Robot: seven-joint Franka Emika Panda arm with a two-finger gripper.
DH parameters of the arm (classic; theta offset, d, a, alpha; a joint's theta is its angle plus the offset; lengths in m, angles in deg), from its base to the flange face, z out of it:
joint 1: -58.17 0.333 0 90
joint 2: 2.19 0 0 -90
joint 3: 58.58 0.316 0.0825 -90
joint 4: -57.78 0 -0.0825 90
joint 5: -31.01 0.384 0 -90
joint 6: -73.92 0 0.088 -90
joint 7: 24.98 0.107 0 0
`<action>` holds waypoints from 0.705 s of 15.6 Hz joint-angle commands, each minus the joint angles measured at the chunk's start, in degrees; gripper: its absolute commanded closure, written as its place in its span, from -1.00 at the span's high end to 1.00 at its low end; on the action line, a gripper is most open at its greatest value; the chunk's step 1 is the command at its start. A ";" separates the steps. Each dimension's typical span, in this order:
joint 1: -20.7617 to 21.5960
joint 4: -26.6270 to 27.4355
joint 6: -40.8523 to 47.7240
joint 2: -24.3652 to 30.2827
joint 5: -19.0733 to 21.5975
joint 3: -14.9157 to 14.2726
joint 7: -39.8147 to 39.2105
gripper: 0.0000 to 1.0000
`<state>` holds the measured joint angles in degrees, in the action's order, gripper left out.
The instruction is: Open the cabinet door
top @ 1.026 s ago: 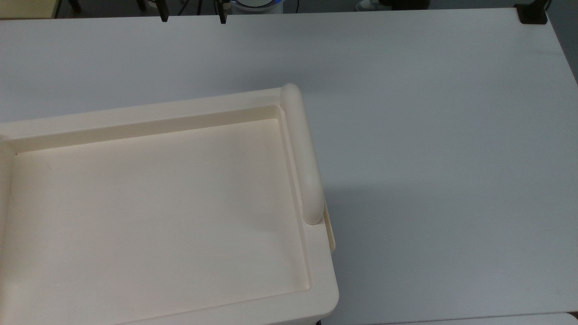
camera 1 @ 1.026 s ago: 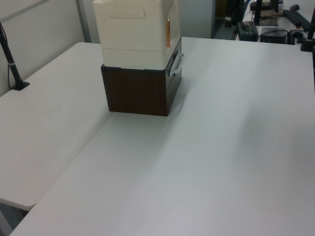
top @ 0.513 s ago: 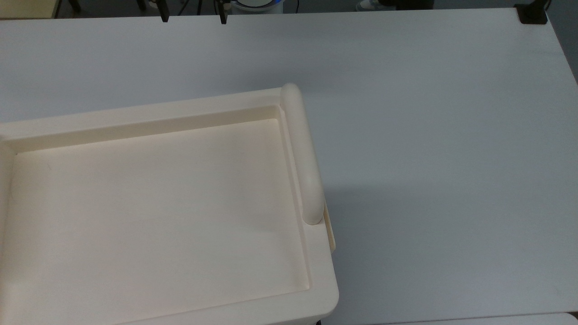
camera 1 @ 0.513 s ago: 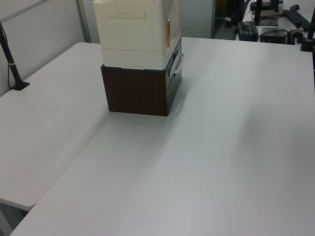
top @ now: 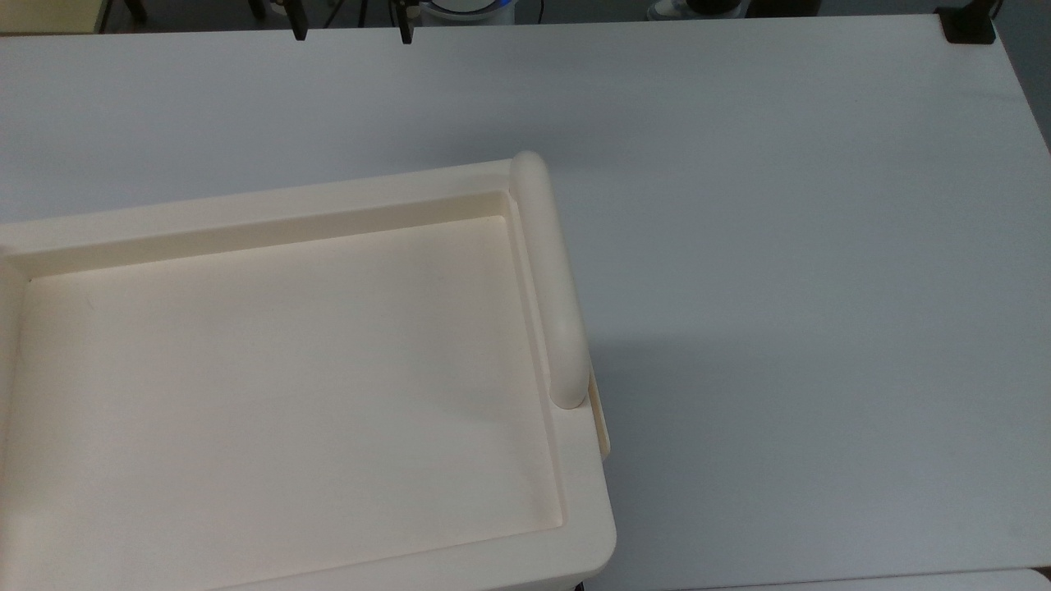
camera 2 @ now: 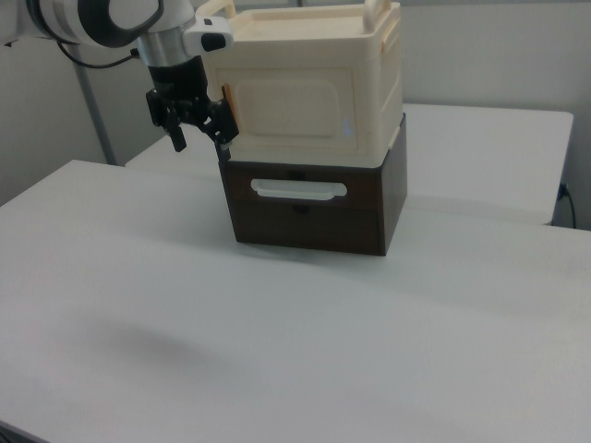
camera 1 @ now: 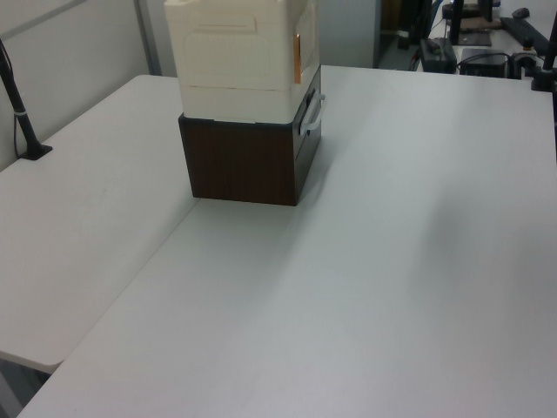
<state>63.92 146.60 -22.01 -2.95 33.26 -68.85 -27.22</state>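
White worktop (camera 2: 277, 351) carries a dark wooden drawer unit (camera 2: 314, 208), and the cabinet (camera 2: 314, 83) sits on it at upper centre of the right view. Its cabinet door (camera 2: 291, 115) faces the camera, shut. Just beyond the door's left edge hangs the hand (camera 2: 197, 138), fingers spread and empty.

A dark brown wooden box (camera 2: 314, 208) with a white handle (camera 2: 298, 190) stands on the white table (camera 2: 369, 341). A black clamp (top: 967, 23) grips the table's far corner.

Even, bright overhead light; soft shadows, no glare, mild blur.
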 commanded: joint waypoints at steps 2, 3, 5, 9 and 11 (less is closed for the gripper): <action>0.76 0.65 -1.62 -0.38 -0.41 0.17 -1.00 1.00; 0.85 0.56 -2.15 -0.55 -0.40 0.17 -0.92 1.00; 0.85 0.38 -3.90 -0.73 -0.49 0.17 -0.39 1.00; 1.02 0.04 -8.99 -1.52 -1.02 0.96 -0.65 1.00; 1.11 -0.14 -12.77 -2.13 -1.11 0.96 -0.83 1.00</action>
<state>64.46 146.57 -29.90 -4.47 33.26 -67.97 -27.43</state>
